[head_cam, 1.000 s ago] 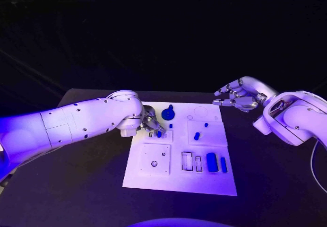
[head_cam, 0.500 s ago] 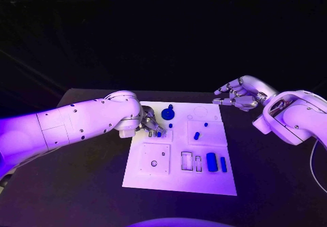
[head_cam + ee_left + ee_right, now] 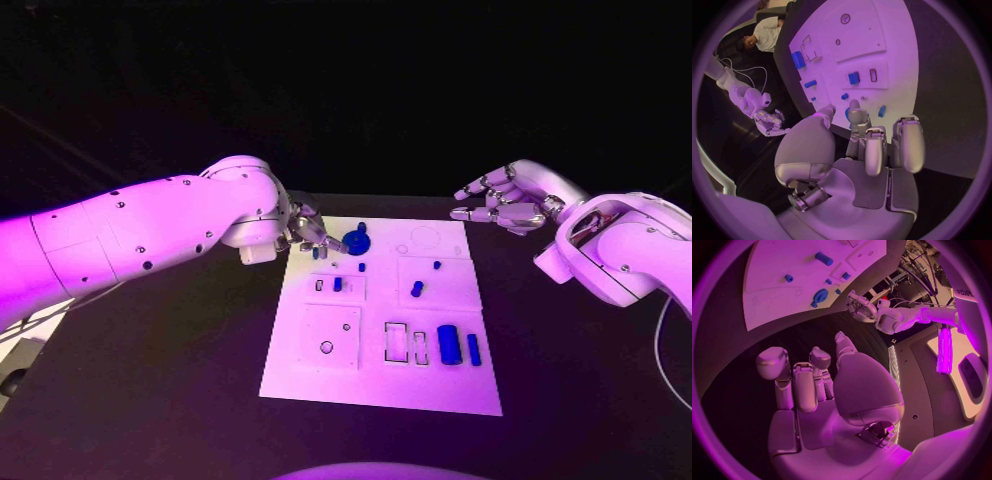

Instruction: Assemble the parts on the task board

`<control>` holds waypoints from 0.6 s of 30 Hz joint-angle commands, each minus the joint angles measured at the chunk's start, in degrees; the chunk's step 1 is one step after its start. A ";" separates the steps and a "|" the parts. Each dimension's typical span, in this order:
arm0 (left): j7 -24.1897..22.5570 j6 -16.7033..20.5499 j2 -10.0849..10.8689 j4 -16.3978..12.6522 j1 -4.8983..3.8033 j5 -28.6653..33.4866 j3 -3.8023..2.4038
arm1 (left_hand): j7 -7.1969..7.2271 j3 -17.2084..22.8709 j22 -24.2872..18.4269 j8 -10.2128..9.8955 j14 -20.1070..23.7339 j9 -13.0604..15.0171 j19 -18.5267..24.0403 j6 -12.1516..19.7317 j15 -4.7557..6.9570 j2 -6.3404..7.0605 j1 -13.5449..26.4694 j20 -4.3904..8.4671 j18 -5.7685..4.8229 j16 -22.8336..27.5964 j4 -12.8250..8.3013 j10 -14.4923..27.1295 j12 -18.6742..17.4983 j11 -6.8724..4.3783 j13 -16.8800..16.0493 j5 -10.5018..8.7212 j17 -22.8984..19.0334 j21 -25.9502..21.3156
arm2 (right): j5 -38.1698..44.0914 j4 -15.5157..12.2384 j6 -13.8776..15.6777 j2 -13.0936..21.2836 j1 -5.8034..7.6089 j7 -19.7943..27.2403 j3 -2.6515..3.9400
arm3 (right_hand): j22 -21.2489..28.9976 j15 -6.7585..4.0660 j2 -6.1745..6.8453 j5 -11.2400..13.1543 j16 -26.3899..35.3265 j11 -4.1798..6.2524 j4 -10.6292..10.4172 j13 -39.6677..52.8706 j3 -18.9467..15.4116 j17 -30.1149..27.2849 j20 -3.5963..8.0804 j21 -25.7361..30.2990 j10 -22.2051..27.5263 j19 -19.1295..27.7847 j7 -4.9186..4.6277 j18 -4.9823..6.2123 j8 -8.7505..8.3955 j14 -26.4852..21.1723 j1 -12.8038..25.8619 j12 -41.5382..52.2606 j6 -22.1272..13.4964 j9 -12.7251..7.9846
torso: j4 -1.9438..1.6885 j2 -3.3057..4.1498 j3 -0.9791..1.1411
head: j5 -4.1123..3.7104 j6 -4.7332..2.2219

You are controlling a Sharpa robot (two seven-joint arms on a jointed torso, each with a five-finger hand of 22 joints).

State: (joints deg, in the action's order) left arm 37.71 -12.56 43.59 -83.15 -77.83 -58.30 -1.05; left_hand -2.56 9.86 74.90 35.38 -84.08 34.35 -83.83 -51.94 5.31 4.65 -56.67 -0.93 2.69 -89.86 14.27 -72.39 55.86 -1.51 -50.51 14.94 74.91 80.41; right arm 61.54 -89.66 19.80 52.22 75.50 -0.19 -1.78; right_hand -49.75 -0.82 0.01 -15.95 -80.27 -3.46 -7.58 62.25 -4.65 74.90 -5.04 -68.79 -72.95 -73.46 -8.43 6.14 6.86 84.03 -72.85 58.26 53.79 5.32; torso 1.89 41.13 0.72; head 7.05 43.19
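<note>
My left hand (image 3: 307,232) hovers at task board's (image 3: 378,385) far-left corner, by the blue disc (image 3: 356,241), fingers apart, grasping nothing. Right hand (image 3: 502,201) off board's far-right, fingers loosely curled, empty. Blue parts (image 3: 449,343) lie on board.

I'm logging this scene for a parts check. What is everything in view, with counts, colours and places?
Task board: one, white, middle of the table.
Table: one, black, under the board.
Round part: one, blue, board's far edge, by the left hand.
Large cylinder: one, blue, board's near right.
Bar: one, blue, right of the large cylinder.
Other small blue parts: several, mid-board.
Left hand: silver, over the board's far left corner.
Right hand: silver, beyond the board's far right corner, holding nothing.
</note>
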 commanded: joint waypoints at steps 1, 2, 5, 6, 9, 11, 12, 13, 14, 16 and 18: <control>-0.57 -3.09 -0.98 2.74 -1.33 0.37 -0.11 | -1.20 -0.48 -0.25 -2.55 -5.92 -1.74 0.47 2.30 -1.07 -0.67 -2.23 -0.80 0.64 -0.14 0.03 1.93 -2.54 0.98 2.77 0.01 15.09 -0.81 | -0.23 0.23 0.60 -0.20 -0.14 0.73 -0.02 | 0.09 -0.49 0.27 0.25 0.28 0.33 -0.10 -0.02 -0.22 1.30 0.40 0.20 -0.02 -0.08 0.25 1.16 0.37 3.11 -0.05 0.04 0.21 -0.07 | -0.11 -0.01 -0.01 | -0.05 -0.15; -0.58 -3.20 -1.53 3.96 -1.68 0.29 -0.12 | -1.49 -0.79 -0.30 -3.20 -5.92 -2.37 0.49 2.40 -1.31 -0.75 -2.65 -1.06 0.65 -0.14 0.25 2.27 -2.95 1.22 3.29 0.02 15.09 -0.88 | -0.24 0.27 0.60 -0.24 -0.16 0.73 -0.02 | 0.09 -0.49 0.27 0.25 0.28 0.33 -0.10 -0.02 -0.22 1.30 0.40 0.20 -0.02 -0.08 0.25 1.16 0.37 3.11 -0.05 0.04 0.21 -0.07 | -0.14 0.00 -0.01 | -0.06 -0.20; -0.69 -3.99 -3.58 8.09 -2.42 -0.43 -0.04 | -1.82 -1.87 -0.33 -4.23 -5.92 -3.56 0.49 2.27 -1.62 -0.48 -3.24 -1.45 0.69 -0.14 0.86 2.71 -3.47 1.57 4.06 -0.04 15.09 -0.97 | -0.26 0.32 0.60 -0.37 -0.19 0.72 -0.03 | 0.09 -0.49 0.27 0.25 0.28 0.33 -0.10 -0.02 -0.22 1.30 0.40 0.20 -0.02 -0.08 0.25 1.16 0.37 3.11 -0.05 0.04 0.21 -0.07 | -0.08 0.01 -0.01 | 0.07 -0.29; -0.73 -4.40 -4.28 9.45 -2.57 -0.82 0.05 | -1.81 -2.28 -0.30 -4.32 -5.92 -3.81 0.48 1.95 -1.66 -0.41 -3.39 -1.53 0.70 -0.14 1.08 2.67 -3.38 1.58 4.04 -0.06 15.09 -0.97 | -0.26 0.32 0.59 -0.41 -0.20 0.73 -0.03 | 0.09 -0.49 0.27 0.25 0.28 0.33 -0.10 -0.02 -0.22 1.30 0.40 0.20 -0.02 -0.08 0.25 1.16 0.37 3.11 -0.05 0.04 0.21 -0.07 | -0.04 0.03 0.00 | 0.14 -0.36; -0.82 -5.75 -6.18 12.90 -2.87 -1.99 0.59 | -1.67 -3.01 -0.07 -4.29 -5.92 -4.24 0.37 1.08 -1.63 -0.58 -3.79 -1.60 0.67 -0.14 1.56 2.48 -3.14 1.49 3.96 -0.07 15.09 -0.85 | -0.27 0.27 0.55 -0.46 -0.21 0.72 -0.04 | 0.07 -0.49 0.24 0.23 0.28 0.33 -0.09 0.01 -0.22 1.31 0.41 0.19 -0.04 -0.10 0.25 1.16 0.38 3.11 -0.11 0.08 0.22 -0.07 | 0.02 0.08 0.02 | 0.21 -0.53; -0.87 -6.69 -7.53 15.10 -2.98 -2.96 1.03 | -1.64 -3.23 -0.13 -4.31 -5.92 -4.37 0.40 0.92 -1.62 -0.65 -3.87 -1.61 0.69 -0.14 1.71 2.47 -3.14 1.47 4.00 -0.10 15.09 -0.90 | -0.27 0.26 0.46 -0.49 -0.22 0.69 -0.04 | 0.03 -0.49 0.19 0.20 0.27 0.34 -0.06 0.06 -0.22 1.32 0.41 0.18 -0.07 -0.12 0.26 1.15 0.40 3.11 -0.22 0.15 0.22 -0.07 | 0.05 0.14 0.02 | 0.27 -0.61; -0.89 -7.13 -8.09 16.02 -3.00 -3.27 1.21 | -1.62 -3.44 -0.15 -4.30 -5.92 -4.47 0.40 0.77 -1.61 -0.69 -3.92 -1.61 0.70 -0.14 1.84 2.46 -3.14 1.45 4.04 -0.18 15.09 -0.93 | -0.27 0.28 0.42 -0.52 -0.22 0.70 -0.04 | 0.03 -0.50 0.15 0.17 0.26 0.34 -0.05 0.03 -0.21 1.34 0.41 0.18 -0.06 -0.12 0.26 1.15 0.41 3.12 -0.29 0.13 0.22 -0.07 | 0.08 0.16 0.00 | 0.30 -0.64; -0.90 -7.59 -8.62 16.88 -3.01 -3.51 1.38 | -1.58 -3.64 -0.14 -4.27 -5.92 -4.54 0.40 0.61 -1.59 -0.74 -3.98 -1.60 0.70 -0.14 1.94 2.45 -3.11 1.43 4.05 -0.24 15.09 -0.93 | -0.27 0.31 0.39 -0.55 -0.22 0.71 -0.04 | 0.02 -0.50 0.12 0.16 0.26 0.34 -0.04 0.02 -0.21 1.35 0.41 0.18 -0.05 -0.13 0.26 1.15 0.41 3.12 -0.34 0.12 0.22 -0.07 | 0.12 0.21 -0.02 | 0.29 -0.69; -0.92 -8.08 -9.09 17.70 -2.99 -3.70 1.55 | -1.48 -3.95 -0.13 -4.10 -5.92 -4.60 0.39 0.22 -1.56 -0.86 -4.06 -1.58 0.71 -0.14 2.06 2.44 -3.09 1.36 4.08 -0.32 15.09 -0.94 | -0.27 0.34 0.37 -0.60 -0.22 0.72 -0.04 | 0.05 -0.50 0.10 0.14 0.26 0.35 -0.04 0.01 -0.20 1.35 0.41 0.19 -0.05 -0.12 0.26 1.15 0.41 3.12 -0.38 0.12 0.21 -0.08 | 0.12 0.19 -0.06 | 0.28 -0.70; -0.98 -8.89 -9.93 19.27 -2.91 -3.96 1.90 | -1.32 -4.42 -0.20 -3.80 -5.92 -4.66 0.42 -0.31 -1.46 -1.04 -4.18 -1.53 0.73 -0.14 2.18 2.42 -3.08 1.24 4.16 -0.47 15.09 -1.01 | -0.27 0.38 0.34 -0.67 -0.22 0.75 -0.04 | 0.07 -0.50 0.08 0.13 0.27 0.35 -0.03 0.01 -0.20 1.35 0.42 0.21 -0.05 -0.11 0.26 1.16 0.42 3.12 -0.41 0.11 0.21 -0.08 | 0.15 0.27 -0.06 | 0.30 -0.68; -1.05 -9.52 -10.68 20.77 -2.76 -4.11 2.19 | -1.28 -4.55 -0.23 -3.73 -5.92 -4.68 0.43 -0.41 -1.44 -1.08 -4.20 -1.52 0.74 -0.14 2.20 2.41 -3.06 1.21 4.15 -0.52 15.09 -1.04 | -0.27 0.36 0.30 -0.71 -0.23 0.76 -0.04 | 0.07 -0.50 0.08 0.13 0.27 0.35 -0.03 0.01 -0.20 1.35 0.42 0.21 -0.05 -0.11 0.26 1.16 0.42 3.12 -0.41 0.11 0.21 -0.08 | 0.17 0.36 -0.03 | 0.42 -0.77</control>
State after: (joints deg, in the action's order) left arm 37.48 -18.30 33.20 -63.13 -80.66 -60.68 1.09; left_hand -3.88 5.60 74.75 31.25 -83.87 29.72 -83.32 -51.92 4.08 3.70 -60.23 -2.07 2.70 -89.86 16.35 -69.91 52.56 -0.01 -46.42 14.61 74.90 79.66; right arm 61.29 -89.34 20.00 51.60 75.30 0.04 -1.84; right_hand -49.75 -0.82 0.01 -15.95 -80.27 -3.46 -7.58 62.25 -4.65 74.95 -5.04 -68.80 -72.95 -73.46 -8.43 6.14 7.08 84.03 -72.85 58.26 53.79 5.32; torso 1.99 41.34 0.70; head 7.37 42.50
